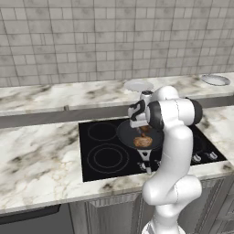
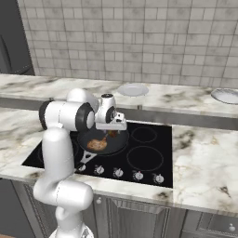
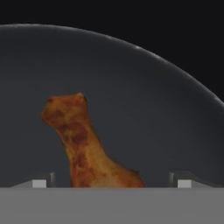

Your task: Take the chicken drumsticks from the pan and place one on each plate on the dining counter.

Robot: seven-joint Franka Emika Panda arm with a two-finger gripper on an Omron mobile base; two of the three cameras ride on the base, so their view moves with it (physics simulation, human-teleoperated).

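Gripper (image 3: 111, 183) low astride drumstick (image 3: 83, 144)

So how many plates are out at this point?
2. One plate sits on the dining counter straight behind the pan; the other plate sits further right on it, near the picture's edge. Both look bare. None seems hidden.

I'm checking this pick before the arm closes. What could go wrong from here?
The drumstick lies lengthwise between the open gripper fingers; closing on its narrow, glossy part could let it slip. A second drumstick lies nearby in the pan and could be nudged. The plates sit far back, so the carry is long.
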